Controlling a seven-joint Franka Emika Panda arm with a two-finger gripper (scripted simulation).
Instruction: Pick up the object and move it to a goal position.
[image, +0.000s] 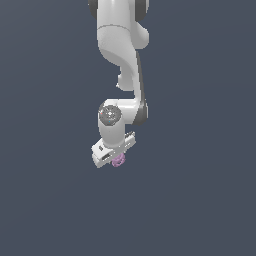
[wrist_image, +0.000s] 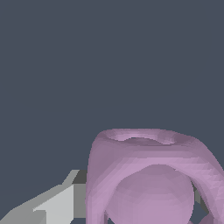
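Hand: we see the white hand (image: 116, 156) at the arm's low end, fingers hidden in the exterior view, so we cannot tell whether it is closed on anything.
Finger: one grey fingertip (wrist_image: 65, 201) shows in the wrist view, right against the pink mass.
Object: the object (image: 118, 161) sits directly under the hand, touching it or nearly so; up close it (wrist_image: 148, 179) fills the lower right of the wrist view, lumpy, with a hollowed rim.
Handling: we judge it light and rigid, bumpy enough to grip; take it across its outer rim.
Surroundings: plain dark ground, no goal marker visible.
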